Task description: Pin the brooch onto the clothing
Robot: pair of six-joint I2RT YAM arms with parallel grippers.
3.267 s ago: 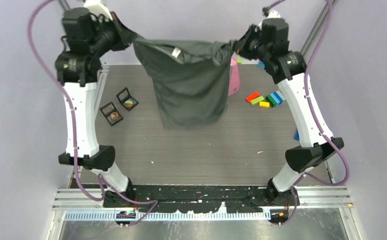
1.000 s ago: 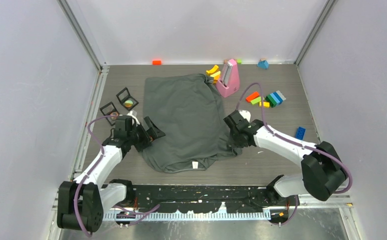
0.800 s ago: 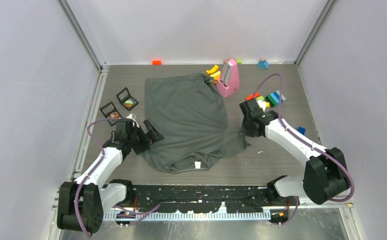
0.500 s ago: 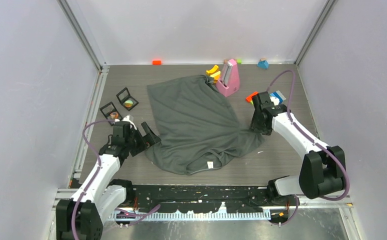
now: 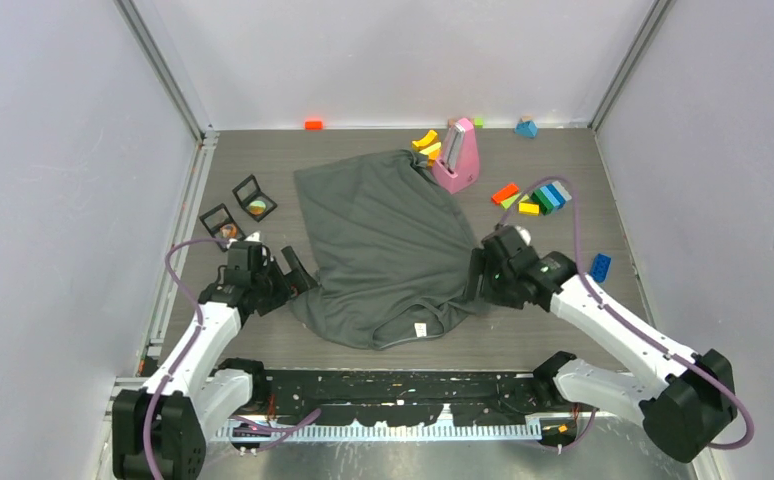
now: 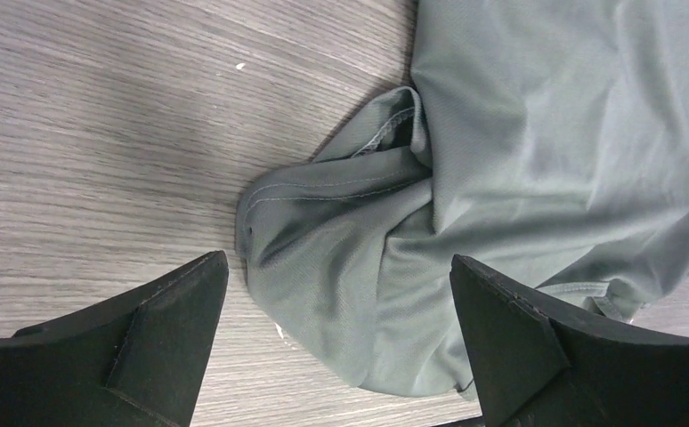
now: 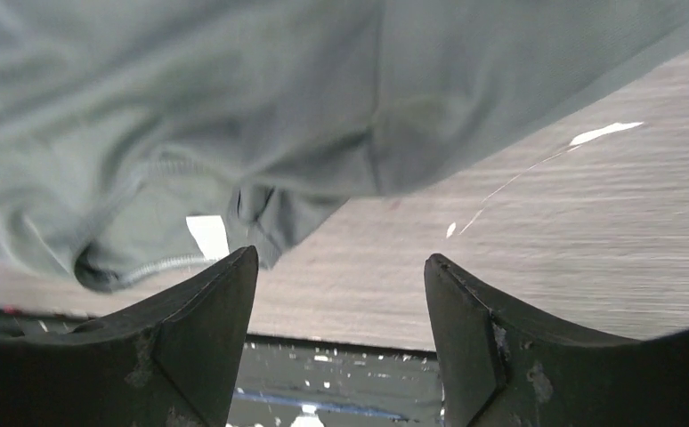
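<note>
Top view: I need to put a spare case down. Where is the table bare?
Bare: the far strip between the orange block and yellow pieces, beyond the T-shirt. Crowded: coloured blocks far right; two small cases by the left hand.

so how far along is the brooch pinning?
Done: T-shirt lies on the table, one sleeve bunched. In hand: nothing; left gripper and right gripper hover at its edges, jaws open. Left: the pinning itself; the two small black boxes nearby sit untouched.
</note>
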